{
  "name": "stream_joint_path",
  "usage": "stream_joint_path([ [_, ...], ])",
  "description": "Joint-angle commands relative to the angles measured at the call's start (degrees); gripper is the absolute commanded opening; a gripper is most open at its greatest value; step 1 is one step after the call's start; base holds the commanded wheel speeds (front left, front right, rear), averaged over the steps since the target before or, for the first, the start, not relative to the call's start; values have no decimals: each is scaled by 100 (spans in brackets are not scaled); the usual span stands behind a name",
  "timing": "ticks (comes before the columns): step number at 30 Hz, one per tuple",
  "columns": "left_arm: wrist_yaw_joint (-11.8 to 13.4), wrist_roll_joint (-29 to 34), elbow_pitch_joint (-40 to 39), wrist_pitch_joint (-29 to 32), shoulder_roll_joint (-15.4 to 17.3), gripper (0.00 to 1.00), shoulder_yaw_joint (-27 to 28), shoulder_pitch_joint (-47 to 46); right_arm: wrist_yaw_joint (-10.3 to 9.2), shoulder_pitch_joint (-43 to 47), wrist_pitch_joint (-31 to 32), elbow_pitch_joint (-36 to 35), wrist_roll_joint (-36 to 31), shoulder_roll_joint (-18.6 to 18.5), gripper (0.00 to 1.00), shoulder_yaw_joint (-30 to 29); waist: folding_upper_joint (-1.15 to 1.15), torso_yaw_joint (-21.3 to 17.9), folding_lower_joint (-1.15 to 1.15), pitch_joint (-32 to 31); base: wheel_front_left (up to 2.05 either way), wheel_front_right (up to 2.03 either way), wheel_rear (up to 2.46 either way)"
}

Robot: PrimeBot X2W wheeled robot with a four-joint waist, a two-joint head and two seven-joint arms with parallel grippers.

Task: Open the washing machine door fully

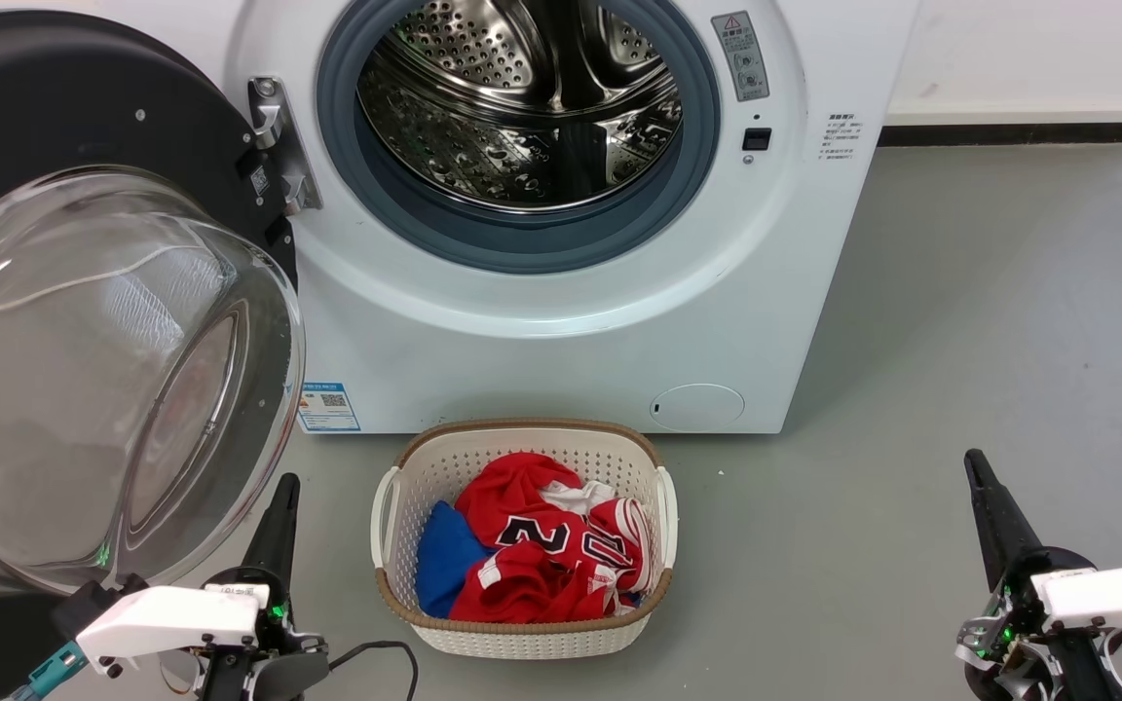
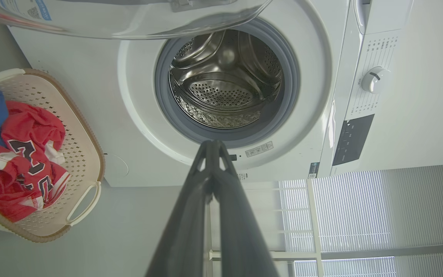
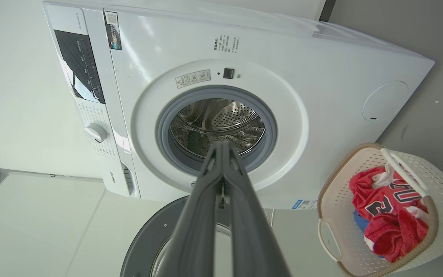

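**Door stands open at the left, both grippers pinched shut and empty**

The left gripper [image 1: 286,487] has its two dark fingers pressed together with nothing between them. In the left wrist view its tips [image 2: 212,144] meet in a single point in front of the machine, touching nothing. The right gripper [image 1: 976,465] is pinched together in the same way and is empty. It is low at the right over bare grey floor [image 1: 960,321], well apart from the machine.

In the head view the left gripper points up just beside the lower edge of the washing machine door [image 1: 103,341]. The door stands open to the left of the washing machine [image 1: 542,360], hanging from a metal hinge [image 1: 274,146]. Its black ring faces away from the opening and its clear glass bowl bulges towards the camera. The right wrist view shows the door's rim [image 3: 148,238] below the machine's front.

The opening is uncovered, with a grey rubber gasket [image 1: 405,204] around the perforated steel drum [image 1: 522,107]. A blue sticker [image 1: 327,406] and a small round flap [image 1: 697,407] sit low on the front.

A cream laundry basket [image 1: 522,638] stands on the floor just in front of the machine, between the two grippers. It holds a red jersey [image 1: 542,545] and a blue garment [image 1: 444,565].
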Motion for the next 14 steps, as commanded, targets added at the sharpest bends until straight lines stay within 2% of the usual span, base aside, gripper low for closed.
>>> stream_joint_path([
  [1, -43, -82, -10, 36, 0, 0, 46, -110, 0, -115, 24, 8, 105, 19, 0, -13, 0, 1, 0, 1, 0, 0, 0],
  [14, -138, -539, 2, 172, -69, 0, 189, -109, 0, -151, 107, 65, 636, 37, 0, -55, 0, 20, 0, 10, 0, 0, 0],
])
